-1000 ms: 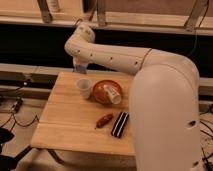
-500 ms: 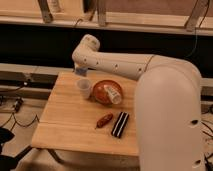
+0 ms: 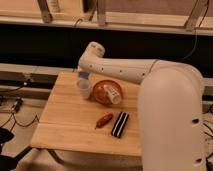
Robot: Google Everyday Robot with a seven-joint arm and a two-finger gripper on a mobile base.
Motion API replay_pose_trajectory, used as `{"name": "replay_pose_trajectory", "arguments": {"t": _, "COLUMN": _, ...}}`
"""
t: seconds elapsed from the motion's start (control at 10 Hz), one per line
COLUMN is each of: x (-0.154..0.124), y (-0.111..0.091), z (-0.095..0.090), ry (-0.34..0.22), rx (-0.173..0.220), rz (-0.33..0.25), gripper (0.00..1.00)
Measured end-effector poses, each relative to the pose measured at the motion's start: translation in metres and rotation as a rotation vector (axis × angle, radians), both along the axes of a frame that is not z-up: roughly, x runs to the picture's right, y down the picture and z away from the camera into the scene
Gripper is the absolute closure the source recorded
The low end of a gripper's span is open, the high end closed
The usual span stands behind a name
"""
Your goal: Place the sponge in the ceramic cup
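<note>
While the pincer (image 3: pixel 82 73), clamped on the sponge (image 3: pixel 84 76), hovers just above the ceramic cup (image 3: pixel 84 90), centring over the rim before release seems wisest.

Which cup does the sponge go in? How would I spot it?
Find the wooden table, then the orange bowl at its far side. The ceramic cup stands just left of that bowl, under the gripper holding the blue sponge. It is greyish and upright, unlike the whiter cup lying in the bowl.

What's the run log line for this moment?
gripper: over ceramic cup | jaws: shut on sponge | sponge: just above cup rim
</note>
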State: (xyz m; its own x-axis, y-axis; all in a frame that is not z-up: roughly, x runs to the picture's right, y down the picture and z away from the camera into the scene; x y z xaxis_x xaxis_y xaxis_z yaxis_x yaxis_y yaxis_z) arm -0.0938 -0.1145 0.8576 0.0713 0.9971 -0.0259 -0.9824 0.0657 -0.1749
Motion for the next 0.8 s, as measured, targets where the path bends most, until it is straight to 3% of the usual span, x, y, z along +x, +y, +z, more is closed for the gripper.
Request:
{"name": "replay_pose_trajectory", "arguments": {"t": 0.4, "x": -0.001, "y": 0.014, "z": 0.015, "ry": 0.051, "rx": -0.004, "rz": -0.073, "gripper": 1.0}}
{"name": "replay_pose_trajectory", "arguments": {"t": 0.8, "x": -0.014, "y": 0.025, "z": 0.027, "ry": 0.044, "rx": -0.011, "rz": -0.079, "gripper": 1.0}}
